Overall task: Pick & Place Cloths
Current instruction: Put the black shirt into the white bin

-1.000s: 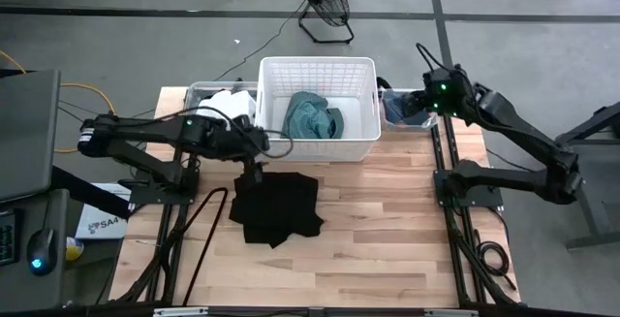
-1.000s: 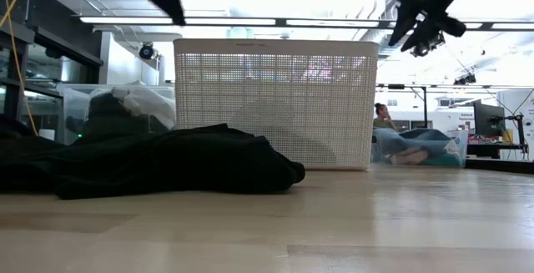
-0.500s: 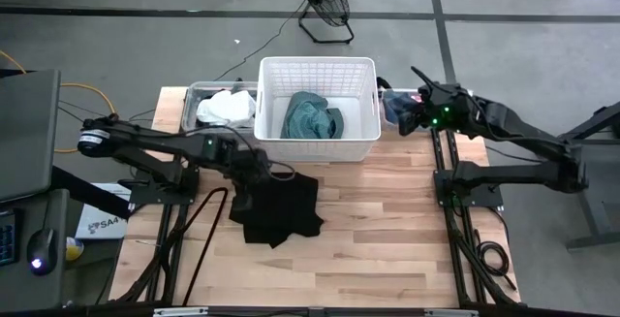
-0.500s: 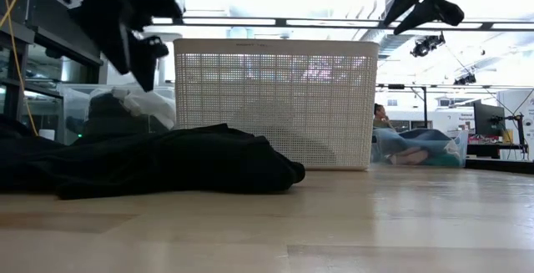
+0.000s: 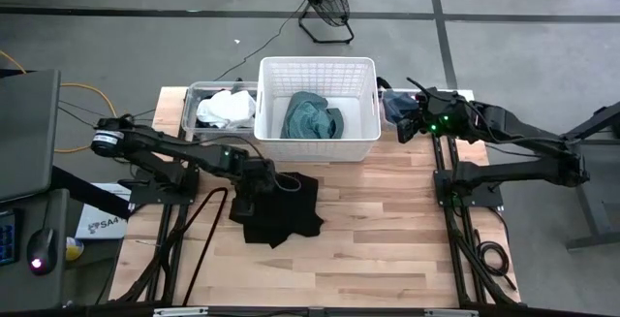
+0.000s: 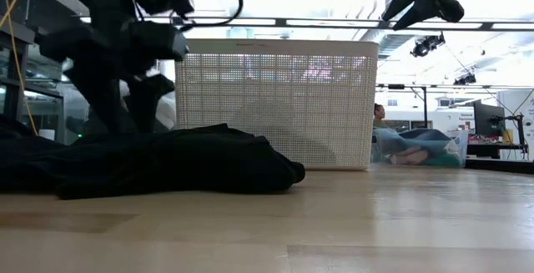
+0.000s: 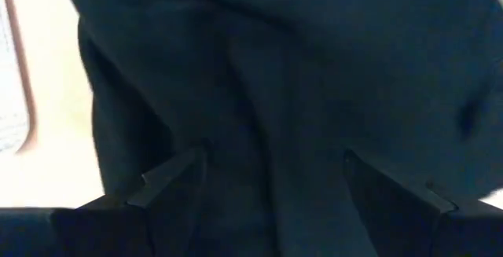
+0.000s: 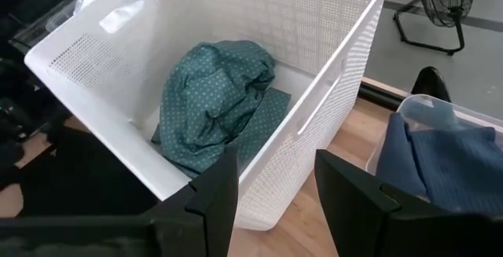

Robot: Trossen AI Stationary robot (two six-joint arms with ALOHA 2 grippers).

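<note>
Left gripper (image 5: pixel 254 183) fingers spread wide, down at the left edge of the black cloth (image 5: pixel 281 206) crumpled on the wooden table (image 5: pixel 387 239) just in front of the white lattice basket (image 5: pixel 318 70); in the left wrist view the black fabric fills the gap between both fingers (image 7: pixel 169 180), nothing pinched. Right gripper (image 5: pixel 405 128) partly spread and empty, raised near the basket's right side above the clear bin (image 8: pixel 416 115) holding a blue cloth (image 8: pixel 440 159). Teal-green dotted cloth (image 8: pixel 216 100) lies inside the basket, white cloth (image 5: pixel 225 107) in the left clear bin (image 5: pixel 192 96)
</note>
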